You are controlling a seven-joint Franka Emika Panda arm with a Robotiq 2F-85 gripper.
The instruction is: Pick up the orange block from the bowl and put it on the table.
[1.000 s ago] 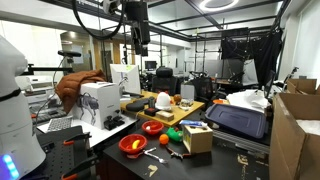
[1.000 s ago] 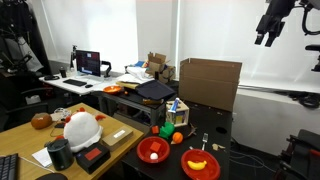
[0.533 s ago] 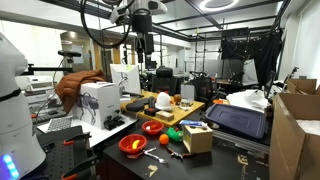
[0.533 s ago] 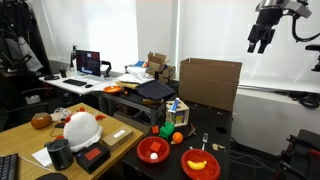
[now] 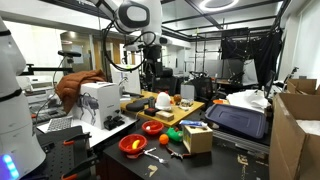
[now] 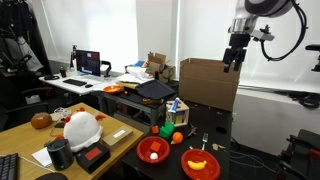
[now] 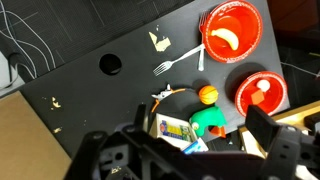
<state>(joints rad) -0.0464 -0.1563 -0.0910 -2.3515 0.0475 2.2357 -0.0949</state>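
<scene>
The small deep-red bowl (image 7: 262,92) sits on the dark table (image 7: 90,60) and holds the orange block (image 7: 257,97) beside a small white piece. The bowl also shows in both exterior views (image 5: 152,127) (image 6: 153,149). My gripper (image 7: 200,128) is open and empty. It hangs high above the table in both exterior views (image 5: 148,70) (image 6: 232,58), far from the bowl. In the wrist view the bowl lies just past the right finger.
The wider orange-red bowl (image 7: 231,32) holds a yellow banana. A fork (image 7: 178,60), an orange ball (image 7: 208,95), a green toy (image 7: 210,118) and a small printed box (image 7: 175,128) lie near the bowls. A large cardboard box (image 6: 210,85) stands behind them.
The arm has come down from near the ceiling and swung toward the table. The gripper stays open. The objects on the table have not moved.
</scene>
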